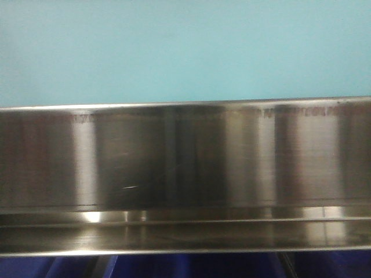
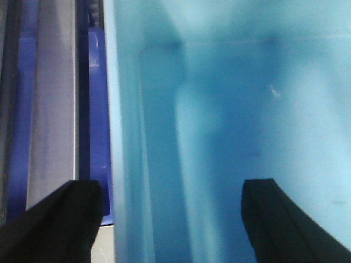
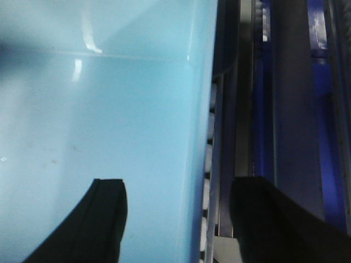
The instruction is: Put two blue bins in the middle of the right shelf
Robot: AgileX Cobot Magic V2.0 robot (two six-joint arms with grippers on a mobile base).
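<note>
A pale blue bin (image 1: 185, 52) fills the top of the front view, sitting just behind the mirror-like steel front rail (image 1: 185, 156) of the right shelf middle. In the left wrist view my left gripper (image 2: 173, 219) is open and straddles the left wall of this blue bin (image 2: 230, 109), one finger outside and one inside. My right gripper (image 3: 178, 219) is also open and straddles the right wall of the bin (image 3: 98, 109) in the same way. Only one pale bin can be told apart.
Dark royal-blue bins (image 1: 203, 266) show under the rail, and another (image 2: 98, 109) lies left of the pale bin. Steel shelf rails (image 2: 52, 109) (image 3: 290, 109) run along both sides. White rollers (image 3: 207, 164) line the bin's right edge.
</note>
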